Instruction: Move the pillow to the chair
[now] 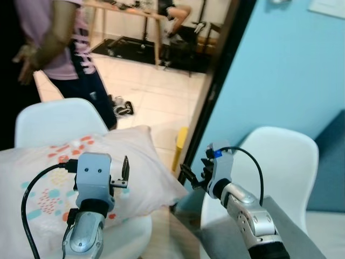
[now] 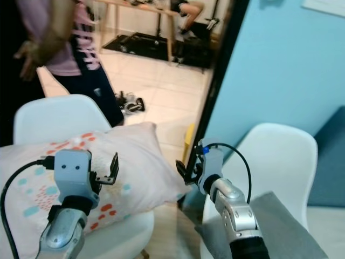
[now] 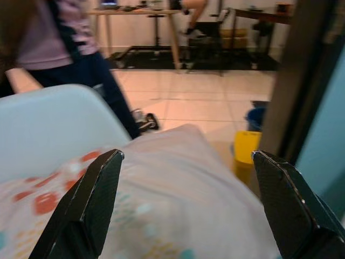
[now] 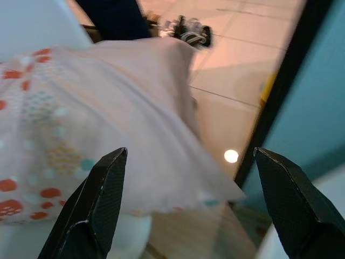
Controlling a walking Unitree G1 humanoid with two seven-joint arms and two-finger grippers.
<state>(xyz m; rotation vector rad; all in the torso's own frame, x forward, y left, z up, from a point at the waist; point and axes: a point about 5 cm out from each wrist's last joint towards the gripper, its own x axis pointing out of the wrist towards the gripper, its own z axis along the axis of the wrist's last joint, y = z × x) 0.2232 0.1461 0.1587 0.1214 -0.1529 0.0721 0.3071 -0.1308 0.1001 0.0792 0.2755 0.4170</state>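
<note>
- Between and just beyond your left gripper's (image 1: 125, 171) widely spread fingers lies the pillow (image 1: 43, 178), white with red and teal dots, resting on the seat of a white shell chair (image 1: 51, 121); nothing is pinched yet.
- Your right gripper (image 1: 193, 175) has its fingers parted just as wide, and the pillow's near corner sits ahead of them, overhanging the seat edge. That corner is free of the chair, so by my judgement it is the easier place to take hold.
- Neither gripper touches the fabric as far as the wrist views show; both hover close, one over the pillow's middle and one off its corner, which suits a two-handed lift of something soft and floppy.
- To the right of your right gripper stands a second white chair (image 1: 280, 156) with a grey cushion lying on its seat; I take that as the destination, though the task does not say which chair.
- Beyond the pillow a person (image 1: 59, 43) stands on the tiled floor (image 1: 161, 102), near the first chair's back. Watch that side when you lift.
</note>
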